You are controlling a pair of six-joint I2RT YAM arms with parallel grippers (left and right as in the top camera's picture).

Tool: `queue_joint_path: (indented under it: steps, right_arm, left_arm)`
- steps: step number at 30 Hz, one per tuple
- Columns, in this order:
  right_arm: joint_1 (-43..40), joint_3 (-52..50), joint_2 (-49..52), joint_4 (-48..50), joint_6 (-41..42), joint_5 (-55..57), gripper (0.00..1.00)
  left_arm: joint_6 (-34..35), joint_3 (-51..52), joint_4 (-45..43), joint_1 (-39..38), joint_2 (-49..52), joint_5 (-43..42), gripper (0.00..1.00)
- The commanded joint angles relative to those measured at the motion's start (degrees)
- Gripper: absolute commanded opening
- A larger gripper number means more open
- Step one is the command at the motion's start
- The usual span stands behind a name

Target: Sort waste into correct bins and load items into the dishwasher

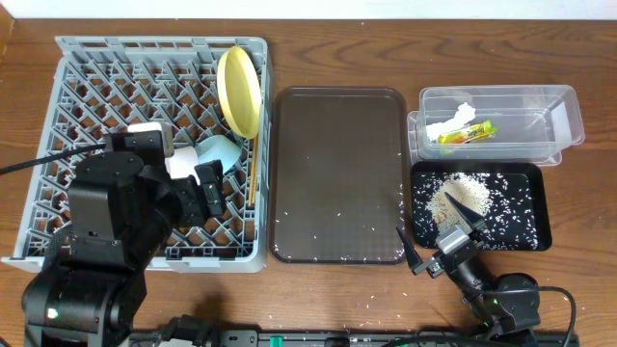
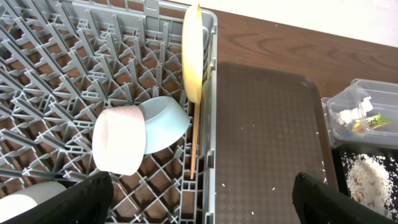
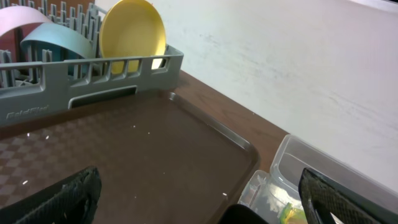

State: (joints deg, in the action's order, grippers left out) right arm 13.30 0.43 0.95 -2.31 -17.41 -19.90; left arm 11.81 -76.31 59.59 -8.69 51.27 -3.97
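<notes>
The grey dish rack, at the table's nine o'clock, holds the yellow plate on edge, the blue bowl, the pinkish bowl and the chopsticks. At two o'clock, the clear tub holds crumpled paper and a wrapper. At four o'clock, the black tray holds rice. The left gripper and right gripper both gape wide and empty.

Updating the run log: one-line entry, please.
rack: plate, blue bowl, pink bowl, chopsticks; tub: paper, wrapper; black tray: rice; left gripper open; right gripper open
</notes>
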Motion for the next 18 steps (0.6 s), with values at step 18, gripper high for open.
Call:
queue_joint_path:
  steps: [18]
  right_arm:
    - [-0.6, -0.1, -0.5, -0.3, -0.7, 0.4, 0.99]
  left_arm:
    - [-8.6, 29.7, -31.6, 10.8, -22.4, -1.6, 0.93]
